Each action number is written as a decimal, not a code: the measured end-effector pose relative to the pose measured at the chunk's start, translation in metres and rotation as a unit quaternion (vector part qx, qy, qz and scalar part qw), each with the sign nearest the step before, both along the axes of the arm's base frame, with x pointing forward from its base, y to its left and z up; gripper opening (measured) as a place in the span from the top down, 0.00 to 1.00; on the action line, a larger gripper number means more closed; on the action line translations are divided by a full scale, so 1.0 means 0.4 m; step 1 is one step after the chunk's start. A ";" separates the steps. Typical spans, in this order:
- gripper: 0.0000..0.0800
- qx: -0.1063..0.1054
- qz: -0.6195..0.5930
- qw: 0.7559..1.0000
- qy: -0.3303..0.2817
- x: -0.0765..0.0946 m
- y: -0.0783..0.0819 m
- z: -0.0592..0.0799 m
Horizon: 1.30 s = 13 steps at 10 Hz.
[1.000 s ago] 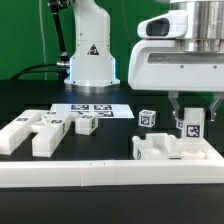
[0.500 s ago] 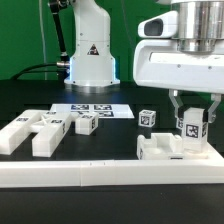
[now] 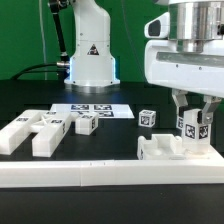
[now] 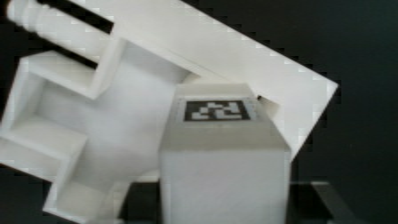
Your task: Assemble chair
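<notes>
One white plastic bar, probably stiff, light and slick, is being pinched across its flat sides by the gripper.

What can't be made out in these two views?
Exterior view: where the tagged bar meets the slab, hard to make out, white against white.
Wrist view: one end of the bar, cut off by the picture edge.
Exterior view: tags on the grouped parts at its left, too small to read.
</notes>
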State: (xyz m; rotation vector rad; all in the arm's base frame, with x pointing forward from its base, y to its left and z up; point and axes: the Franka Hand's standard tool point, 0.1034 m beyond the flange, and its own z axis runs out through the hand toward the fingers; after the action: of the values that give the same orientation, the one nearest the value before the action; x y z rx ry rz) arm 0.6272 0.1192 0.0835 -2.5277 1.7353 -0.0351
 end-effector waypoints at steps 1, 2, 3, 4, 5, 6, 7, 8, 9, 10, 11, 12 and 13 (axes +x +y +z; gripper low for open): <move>0.64 0.002 -0.020 1.000 0.001 0.000 0.000 0.000; 0.57 0.002 -0.016 1.000 0.001 0.000 0.000 0.000; 0.57 0.001 0.010 1.000 0.000 0.000 0.001 -0.001; 0.30 -0.001 0.039 0.999 0.001 0.003 0.003 0.005; 0.30 -0.004 0.080 0.997 0.000 0.006 0.007 0.009; 0.21 -0.008 0.152 0.988 -0.005 0.007 0.007 0.010; 0.21 -0.009 0.201 0.979 -0.011 0.010 0.007 0.011; 0.19 -0.012 0.238 0.971 -0.017 0.013 0.006 0.010; 0.19 -0.014 0.277 0.961 -0.019 0.012 0.010 0.010; 0.19 -0.015 0.309 0.951 -0.020 0.011 0.018 0.009; 0.19 -0.018 0.358 0.933 -0.022 0.009 0.020 0.007; 0.19 -0.020 0.407 0.913 -0.024 0.008 0.023 0.004; 0.19 -0.023 0.455 0.890 -0.026 0.006 0.024 0.000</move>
State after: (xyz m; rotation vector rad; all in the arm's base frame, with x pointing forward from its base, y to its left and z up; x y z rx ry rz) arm 0.6297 0.1288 0.0836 -3.0468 0.3902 -0.0842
